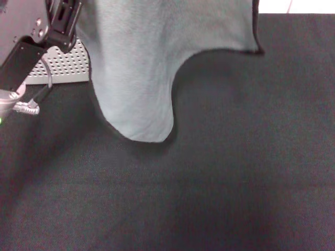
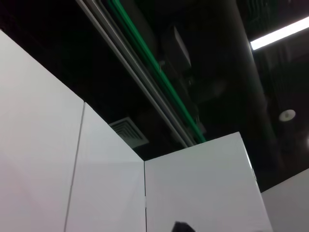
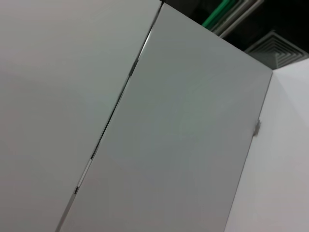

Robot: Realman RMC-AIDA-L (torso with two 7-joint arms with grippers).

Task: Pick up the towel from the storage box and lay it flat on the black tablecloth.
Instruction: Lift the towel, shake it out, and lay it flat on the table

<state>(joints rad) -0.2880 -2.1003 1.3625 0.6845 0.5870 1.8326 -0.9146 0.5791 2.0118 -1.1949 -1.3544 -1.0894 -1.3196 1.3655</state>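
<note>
Black tablecloth (image 1: 220, 183) lies beneath the hanging towel (image 1: 146, 68), storage box (image 1: 63, 65) behind at left; gripper states cannot be told.

1. My head camera looks steeply down, close over the black tablecloth (image 1: 220, 183).
2. My left wrist camera faces upward at white partition panels (image 2: 203, 188) and ceiling.
3. My right wrist camera faces similar panels (image 3: 183, 130); neither shares the head's scene.

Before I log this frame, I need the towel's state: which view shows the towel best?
The head view: the towel hangs above the black tablecloth, lower edge curved. Both wrist views show only white panels and ceiling, no towel.
</note>
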